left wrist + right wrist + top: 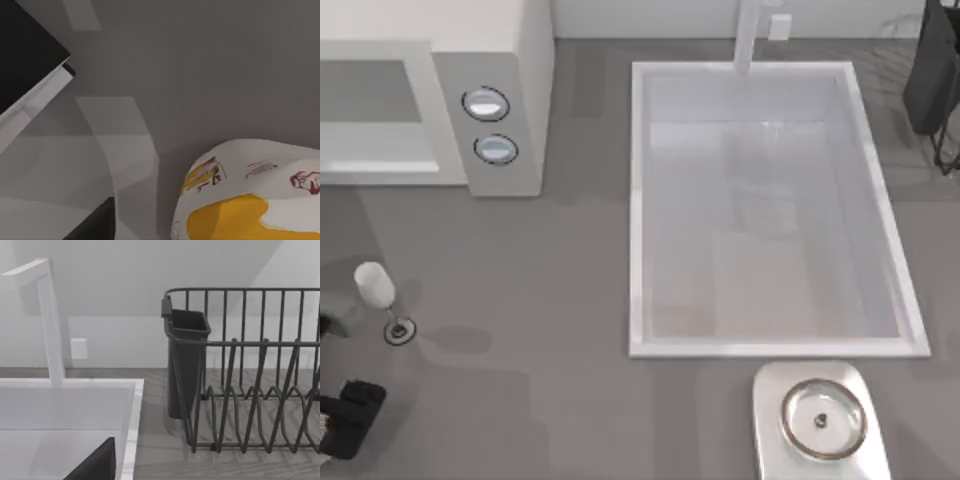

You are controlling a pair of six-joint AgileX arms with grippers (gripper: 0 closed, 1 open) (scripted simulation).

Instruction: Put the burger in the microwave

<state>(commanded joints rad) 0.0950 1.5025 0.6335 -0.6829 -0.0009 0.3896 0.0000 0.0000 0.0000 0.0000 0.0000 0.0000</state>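
Observation:
The burger [250, 195], an off-white lump with orange-yellow patches and brown marks, lies on the grey counter close under my left wrist camera. My left gripper [348, 412] sits at the table's front left corner, partly cut off by the edge of the top view. The microwave [510, 60] stands at the back left, its grey cavity [370, 95] facing the front in the top view and two silver-rimmed dials [486, 104] on its side panel. A dark part of my right gripper [95, 465] shows in the right wrist view, facing the sink's far right corner.
A clear wine glass [378, 290] stands just behind my left gripper. The big white sink [640, 200] with its faucet [748, 35] takes up the middle and right. A lidded pan [823, 418] sits at the front, and a dark dish rack [250, 380] at the back right.

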